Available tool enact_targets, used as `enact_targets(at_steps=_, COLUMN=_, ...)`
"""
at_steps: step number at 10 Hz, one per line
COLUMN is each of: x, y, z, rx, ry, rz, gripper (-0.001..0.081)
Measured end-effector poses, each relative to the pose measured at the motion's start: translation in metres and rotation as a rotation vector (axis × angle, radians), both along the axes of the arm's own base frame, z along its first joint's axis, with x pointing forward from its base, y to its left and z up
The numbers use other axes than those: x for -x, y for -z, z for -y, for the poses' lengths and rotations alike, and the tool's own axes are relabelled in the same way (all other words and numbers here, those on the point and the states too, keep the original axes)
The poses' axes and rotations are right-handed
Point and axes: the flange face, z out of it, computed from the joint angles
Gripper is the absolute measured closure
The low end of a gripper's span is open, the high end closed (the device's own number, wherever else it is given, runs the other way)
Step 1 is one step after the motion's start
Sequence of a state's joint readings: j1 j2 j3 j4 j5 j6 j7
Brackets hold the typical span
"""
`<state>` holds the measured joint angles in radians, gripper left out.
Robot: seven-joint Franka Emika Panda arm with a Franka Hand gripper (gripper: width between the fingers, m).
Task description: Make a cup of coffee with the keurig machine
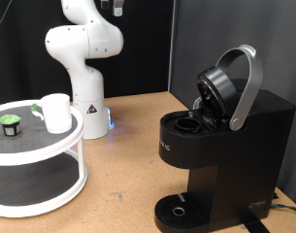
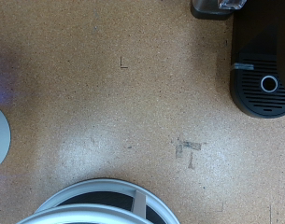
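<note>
Exterior view: the white arm (image 1: 82, 49) is rearing upward, jaws cropped, their state untellable. The keurig machine (image 1: 220, 146) is gaping open; the cup (image 1: 56, 113) is sitting on a round tray (image 1: 41, 155).

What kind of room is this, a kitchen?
Probably a robot lab, not a kitchen. A white robot arm is bolted onto a bare wooden table, black curtains hang behind, and only a Keurig, a cup and a pod are set out. The gripper barely shows.
</note>
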<state>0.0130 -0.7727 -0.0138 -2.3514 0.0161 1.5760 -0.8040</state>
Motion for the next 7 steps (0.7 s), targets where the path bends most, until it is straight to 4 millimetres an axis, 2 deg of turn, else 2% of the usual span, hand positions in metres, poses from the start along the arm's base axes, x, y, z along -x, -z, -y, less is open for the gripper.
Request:
enact_targets(at_steps=2, x=0.000, y=-0.002, z=0.008, rx=-0.013, ry=0.009, rz=0.013, gripper=0.0003)
enact_targets(at_steps=3, x=0.002, y=-0.004, z=0.019, rx=-0.024, ry=0.013, rz=0.023, gripper=0.0003)
enact_targets(at_steps=7, x=0.021, y=-0.005, z=0.083, rx=-0.004, ry=0.007, rz=0.005, gripper=0.0003)
